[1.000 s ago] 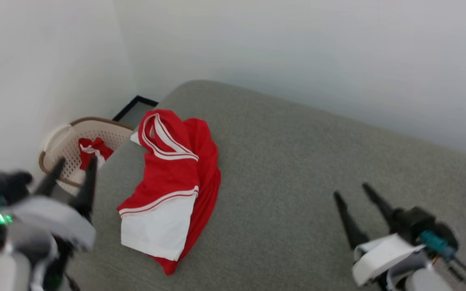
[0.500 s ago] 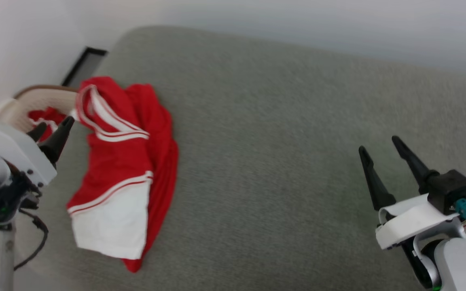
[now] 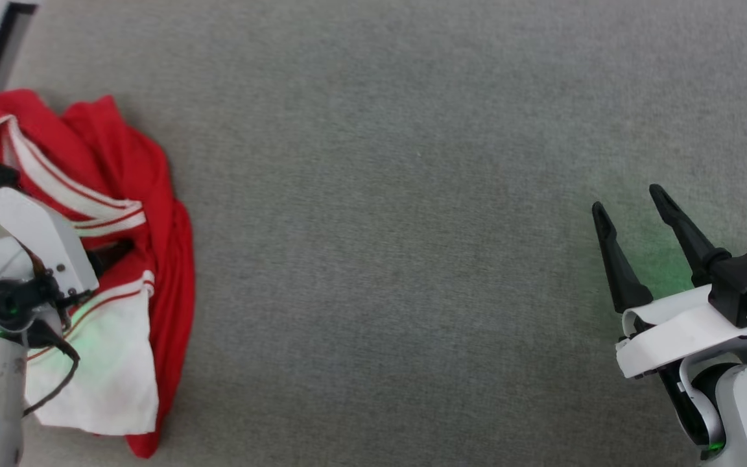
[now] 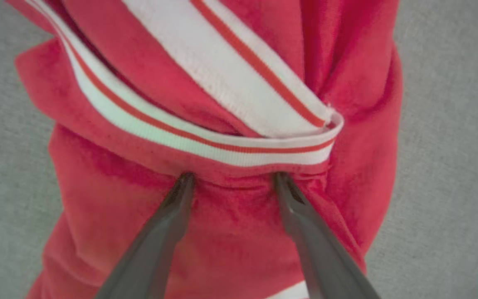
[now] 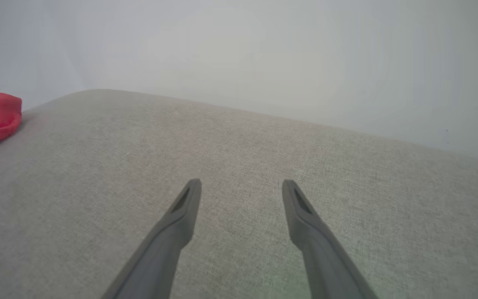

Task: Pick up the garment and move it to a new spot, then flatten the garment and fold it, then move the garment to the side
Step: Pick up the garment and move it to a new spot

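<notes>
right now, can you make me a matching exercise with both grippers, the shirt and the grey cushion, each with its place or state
Things: 1 left gripper; 2 right gripper; 3 shirt; 4 cushion.
States: a crumpled, red and white; b open over bare grey fabric; c grey, under the shirt; d open, tips at red cloth below striped trim.
Pairs: 1-d; 2-b; 3-a; 4-c.

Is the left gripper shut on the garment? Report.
No: the left gripper stands open, its tips apart against the garment.
</notes>
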